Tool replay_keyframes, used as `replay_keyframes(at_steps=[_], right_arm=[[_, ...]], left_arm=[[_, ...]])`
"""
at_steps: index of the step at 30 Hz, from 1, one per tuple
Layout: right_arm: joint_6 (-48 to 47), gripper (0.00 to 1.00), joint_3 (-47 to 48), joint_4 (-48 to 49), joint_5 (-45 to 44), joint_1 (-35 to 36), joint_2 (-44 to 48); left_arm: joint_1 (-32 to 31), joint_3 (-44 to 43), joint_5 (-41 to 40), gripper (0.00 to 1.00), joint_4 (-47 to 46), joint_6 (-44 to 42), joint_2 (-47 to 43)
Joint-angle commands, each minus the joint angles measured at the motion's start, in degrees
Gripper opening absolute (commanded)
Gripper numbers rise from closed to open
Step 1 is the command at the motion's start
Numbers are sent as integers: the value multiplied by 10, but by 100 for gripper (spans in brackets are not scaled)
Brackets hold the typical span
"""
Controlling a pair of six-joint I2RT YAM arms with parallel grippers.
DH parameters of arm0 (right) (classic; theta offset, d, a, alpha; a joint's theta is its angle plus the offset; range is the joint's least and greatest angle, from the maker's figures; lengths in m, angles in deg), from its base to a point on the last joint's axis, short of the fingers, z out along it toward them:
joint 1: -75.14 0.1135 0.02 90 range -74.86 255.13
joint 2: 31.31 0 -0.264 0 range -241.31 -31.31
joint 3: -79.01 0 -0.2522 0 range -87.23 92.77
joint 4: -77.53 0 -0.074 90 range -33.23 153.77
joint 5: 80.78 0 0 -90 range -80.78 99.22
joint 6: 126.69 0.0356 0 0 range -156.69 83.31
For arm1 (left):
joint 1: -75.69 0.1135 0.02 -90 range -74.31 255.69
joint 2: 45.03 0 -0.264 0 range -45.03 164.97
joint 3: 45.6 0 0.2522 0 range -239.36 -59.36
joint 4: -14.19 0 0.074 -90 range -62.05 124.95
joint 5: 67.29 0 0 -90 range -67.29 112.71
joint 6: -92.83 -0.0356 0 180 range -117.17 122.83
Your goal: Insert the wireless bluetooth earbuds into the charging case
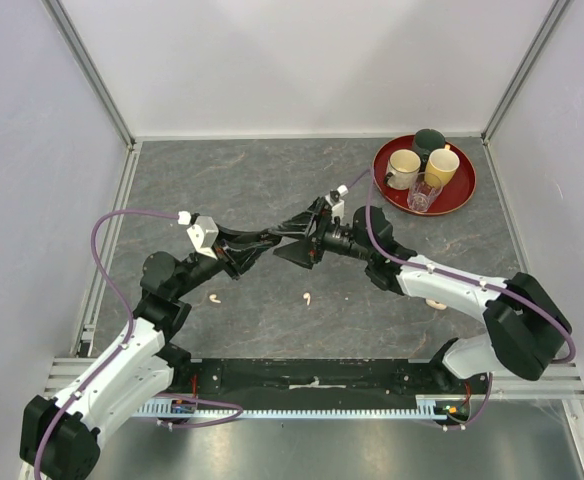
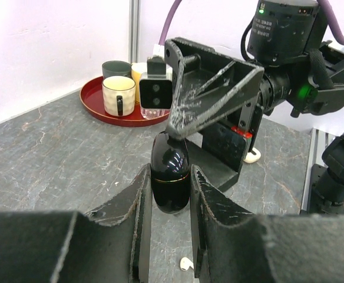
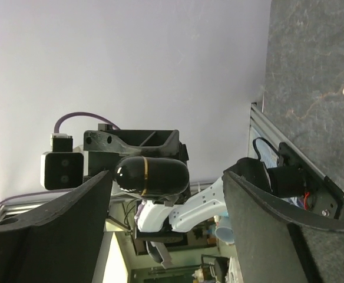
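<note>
My left gripper [image 2: 169, 197] is shut on a glossy black charging case [image 2: 169, 165], closed, with a gold seam, held upright above the table. My right gripper [image 3: 167, 184] is open, its fingers either side of the case's [image 3: 154, 175] top end with a wide gap on one side. The two grippers meet at mid-table [image 1: 292, 240]. Two cream-white earbuds lie on the grey table, one [image 1: 215, 297] under the left arm and one [image 1: 307, 298] below the grippers, also seen in the left wrist view [image 2: 186, 264]. Another small white piece [image 1: 436, 303] lies under the right arm. No black earbuds show.
A red tray [image 1: 427, 212] stands at the back right with a cream mug [image 1: 404, 165], a yellow cup [image 1: 442, 165], a dark cup [image 1: 429, 140] and a glass [image 1: 422, 195]. White walls enclose the table on three sides.
</note>
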Motion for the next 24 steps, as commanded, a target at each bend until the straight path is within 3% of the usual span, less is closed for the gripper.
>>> replay_keyframes(at_steps=[1,7,12,14,18,23,24], right_arm=[[39,82,12,71,9,18,-15],[66,75,-2,111,0,21,-27],[66,84,-6,122,-18,22,-28],[67,83,-10,127,-22,21,-28],[73,67,-15,131,-26,21,-26],[74,59,-15,134,-27,21,-24],[74,53,-16,136,-28,22,-23]], left_arm=[[-3,0,1,2,-34,-25,-3],[-3,1,1,2,-32,-29,-6],[-3,1,4,2,-32,-26,-7],[-3,1,5,2,-32,-26,-8],[-3,2,5,2,-31,-25,-10],[-3,2,8,2,-31,-24,-11],[-3,3,9,2,-31,-24,-11]])
